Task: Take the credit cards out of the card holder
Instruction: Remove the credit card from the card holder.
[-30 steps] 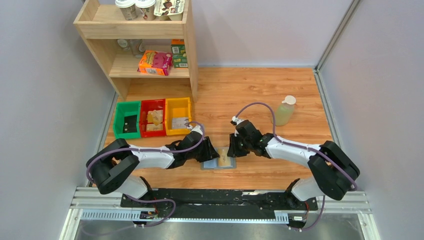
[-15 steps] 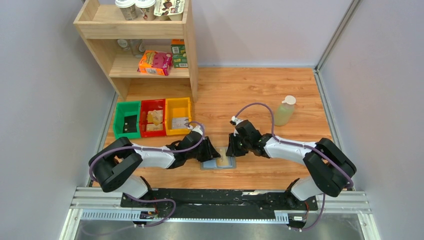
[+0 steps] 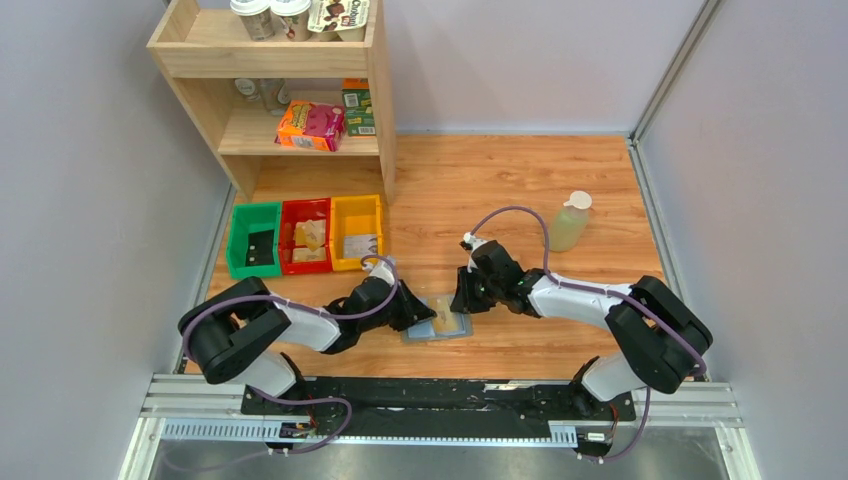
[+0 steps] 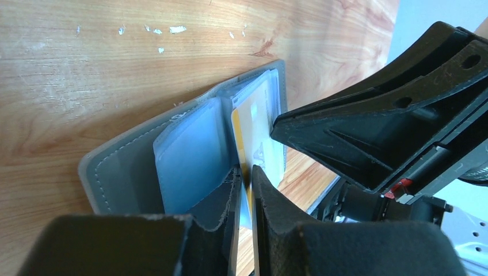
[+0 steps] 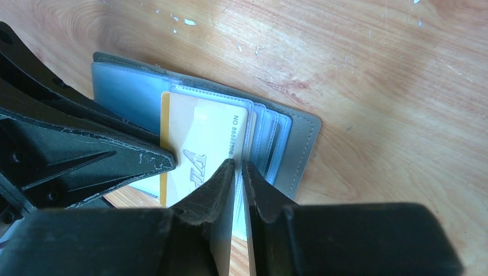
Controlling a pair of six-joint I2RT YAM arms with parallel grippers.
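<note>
Top view: wallet [image 3: 418,333] lies open & flat on the worktop [image 3: 520,180] near its front edge, betw. the two arms. A yellowish card [image 3: 450,323] shows on its right half. Left jaws come in from the left, right jaws from the right, both down at the wallet; how far they are open can't be told from up here. Only this view shows the rest: green bin [image 3: 253,238], red bin [image 3: 306,235], yellow bin [image 3: 356,230], shelf [image 3: 280,90], bottle [image 3: 570,222].

Left wrist view: close-up the top cam lacks. Grey wallet [image 4: 124,167] w/ pale blue sleeves, orange-edged card [image 4: 256,123] standing up out of a slot. Left fingers [image 4: 221,201] are nearly together, a thin slit only, w/ the card's lower edge caught in it.

Right wrist view: card [image 5: 201,138] seen face-on, printed no. legible, which neither other view gives. Wallet [image 5: 299,138] sleeves fan out to its right. Right fingers [image 5: 210,192] are almost closed, pinching the clear sleeve edge at the card's right side; whether the card is caught too, can't tell.
</note>
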